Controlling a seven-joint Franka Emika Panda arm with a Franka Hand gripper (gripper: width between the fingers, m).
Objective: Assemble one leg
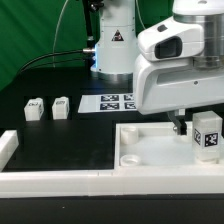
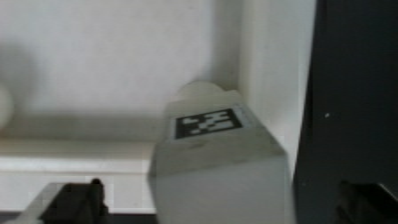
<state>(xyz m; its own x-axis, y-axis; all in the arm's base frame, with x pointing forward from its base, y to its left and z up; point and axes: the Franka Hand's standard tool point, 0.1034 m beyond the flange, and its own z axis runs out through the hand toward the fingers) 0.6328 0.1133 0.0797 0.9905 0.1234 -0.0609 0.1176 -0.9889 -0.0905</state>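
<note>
1. Near the table (image 1: 60, 140) edge at the exterior view's right, the leg (image 1: 207, 135) (image 2: 214, 160) stands upright over the white tray part (image 1: 150, 152).
2. The tool (image 1: 193, 128) (image 2: 222, 205) is spread. Its fingers (image 2: 80, 200) flank the leg with gaps, pinching nothing.
3. The marker board (image 1: 115, 101) lies near the far edge.

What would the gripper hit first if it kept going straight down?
Probably the white tray-like part under the gripper, or rather the leg between its fingers would touch that first; the remaining gap is unclear.
</note>
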